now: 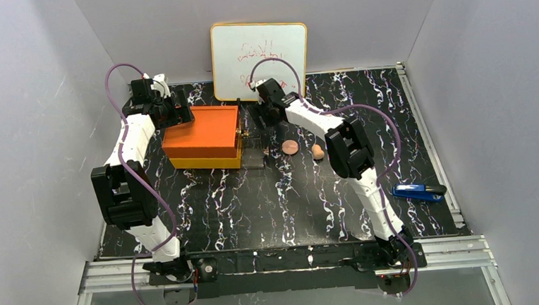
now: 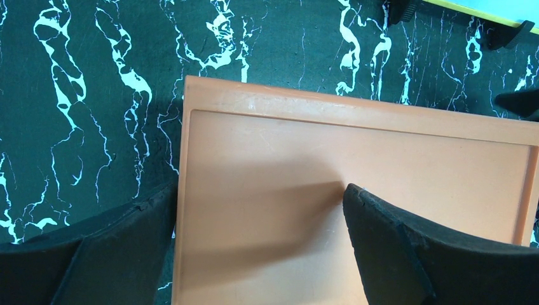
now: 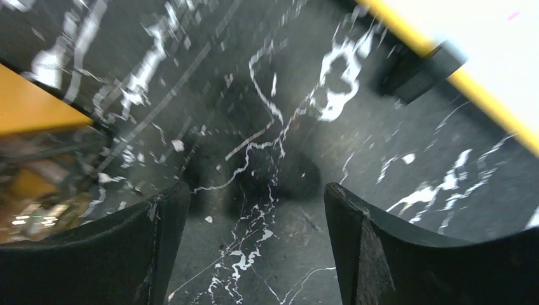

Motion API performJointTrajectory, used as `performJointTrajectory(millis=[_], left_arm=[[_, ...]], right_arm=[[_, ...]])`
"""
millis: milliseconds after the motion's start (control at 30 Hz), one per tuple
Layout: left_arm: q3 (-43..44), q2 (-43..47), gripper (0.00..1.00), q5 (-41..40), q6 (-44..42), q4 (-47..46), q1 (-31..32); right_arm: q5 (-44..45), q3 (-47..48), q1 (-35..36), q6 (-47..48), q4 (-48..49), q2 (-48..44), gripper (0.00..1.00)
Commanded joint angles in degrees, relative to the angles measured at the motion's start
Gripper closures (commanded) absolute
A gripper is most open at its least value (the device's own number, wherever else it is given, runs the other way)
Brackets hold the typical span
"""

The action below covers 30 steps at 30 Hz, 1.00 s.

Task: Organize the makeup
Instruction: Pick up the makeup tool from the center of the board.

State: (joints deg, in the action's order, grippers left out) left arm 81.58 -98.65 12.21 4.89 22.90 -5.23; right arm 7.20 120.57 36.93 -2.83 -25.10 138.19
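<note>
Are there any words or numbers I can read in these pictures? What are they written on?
On the whiteboard: red handwriting, too faint and scrawly to read.
On the orange box: no words or numbers showing.
On the blue stapler: too small to tell whether it has a label.
Nothing else in the pictures shows readable text.

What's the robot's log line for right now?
left hand: open, above orange box | right hand: open, empty | peach disc, sponge: on table
</note>
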Motion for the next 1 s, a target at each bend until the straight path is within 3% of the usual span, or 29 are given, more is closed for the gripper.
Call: performJointTrajectory(millis=[0, 333, 667, 967], left_arm=[[-2.9, -2.7, 0.04, -0.7, -2.4, 10.3, 0.6], [-3.6, -3.1, 0.04, -0.1, -2.3, 9.4, 0.5], [-3.9, -2.4, 0.04, 0.6, -2.3, 9.3, 0.1], [-4.1, -1.9, 0.04, 0.7, -2.2, 9.2, -0.2]], right_arm=[[0.1, 2.4, 0.1, -3.1, -2.4, -1.0, 0.15], [-4.9, -2.1, 0.2, -7.1, 1.2, -1.9, 0.16], [-20.6, -14.1, 0.2, -18.0, 18.1, -8.6, 0.17], [-24.5, -12.3, 0.2, -21.4, 21.5, -7.6, 0.17]])
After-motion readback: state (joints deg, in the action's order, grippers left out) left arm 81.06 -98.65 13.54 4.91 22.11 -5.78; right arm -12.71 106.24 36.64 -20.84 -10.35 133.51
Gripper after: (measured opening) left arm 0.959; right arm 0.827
